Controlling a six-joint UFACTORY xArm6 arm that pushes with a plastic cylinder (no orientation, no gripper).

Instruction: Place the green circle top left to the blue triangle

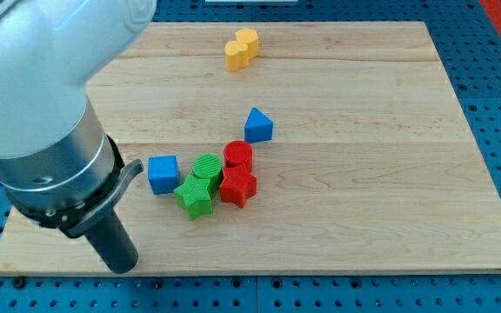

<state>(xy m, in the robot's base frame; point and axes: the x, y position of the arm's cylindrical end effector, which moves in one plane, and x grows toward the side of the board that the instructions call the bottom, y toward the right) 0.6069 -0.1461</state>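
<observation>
Eight blocks: all on the wooden board (364,217), five clustered near the middle, one just above them, two apart at the view's top.
Green circle (207,167): in the cluster, below and to the view's left of the blue triangle, apart from it; it touches the green star below it and sits just beside the red cylinder on its right.
Blue triangle (257,125): above the cluster, near the red cylinder but not touching it.
Green star (195,198): lowest of the cluster, against the green circle.
Red cylinder (237,156): directly above the red star (237,187), the two touching.
Blue cube (163,173): at the cluster's left, just beside the green pieces.
Yellow blocks (241,48): near the board's top edge, well apart from the rest.
My tip (125,263): a bare rod holding nothing, at the board's lower-left edge, well left of and below the cluster, touching no block.
</observation>
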